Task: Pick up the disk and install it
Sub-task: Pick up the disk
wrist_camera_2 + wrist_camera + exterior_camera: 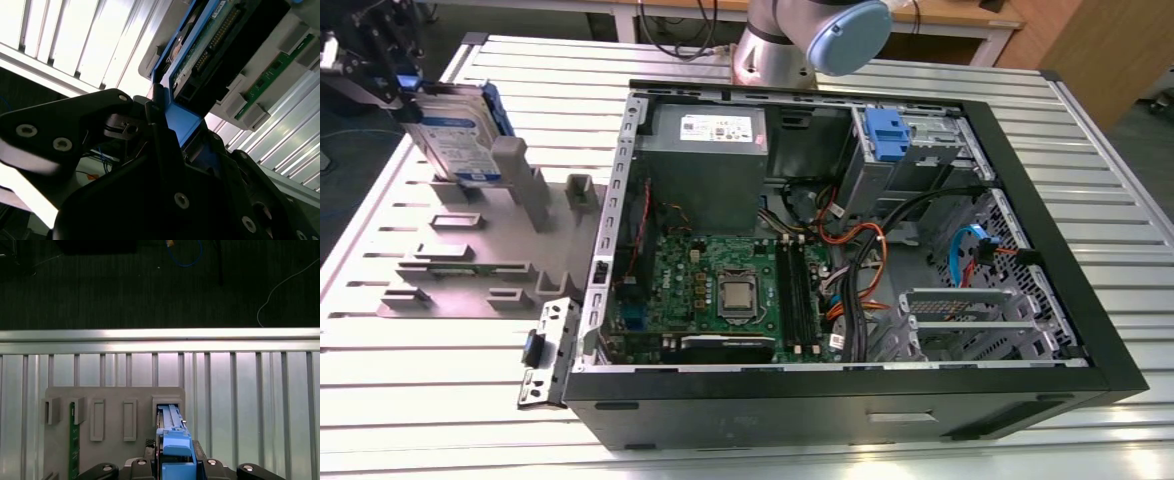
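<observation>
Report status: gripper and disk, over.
Gripper opening on disk, at its blue frame. Disk upright, lower end in grey rack slot. Tall rack post stands between it and open case.

The arm (771,55) is formed as a silver-grey metal tube, and its joint is closed by a round pale-blue cap (850,33). The gripper (172,122) is finished in angular matt black and is fastened with small silver screws (26,131).
</observation>
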You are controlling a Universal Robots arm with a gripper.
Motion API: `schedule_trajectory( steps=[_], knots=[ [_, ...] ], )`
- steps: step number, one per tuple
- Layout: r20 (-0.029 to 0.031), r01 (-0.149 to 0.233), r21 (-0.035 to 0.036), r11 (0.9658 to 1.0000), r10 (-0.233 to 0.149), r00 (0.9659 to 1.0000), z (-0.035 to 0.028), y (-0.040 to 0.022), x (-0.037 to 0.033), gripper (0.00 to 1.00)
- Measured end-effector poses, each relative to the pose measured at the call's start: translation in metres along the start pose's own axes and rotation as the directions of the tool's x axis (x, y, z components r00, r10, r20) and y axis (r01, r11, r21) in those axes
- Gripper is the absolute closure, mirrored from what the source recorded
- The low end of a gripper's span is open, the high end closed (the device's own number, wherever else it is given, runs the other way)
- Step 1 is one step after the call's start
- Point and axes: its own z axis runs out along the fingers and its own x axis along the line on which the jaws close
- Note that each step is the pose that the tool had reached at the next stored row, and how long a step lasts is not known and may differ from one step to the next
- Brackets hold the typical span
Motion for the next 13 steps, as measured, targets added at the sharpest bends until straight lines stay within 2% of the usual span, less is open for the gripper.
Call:
schedule_trajectory(
  steps=[13],
  knots=[
    [0.0000, 0.000, 0.0000, 1.0000, 0.000, 1.0000, -0.0050, 0.0002, -0.0001, 0.64]
  ],
)
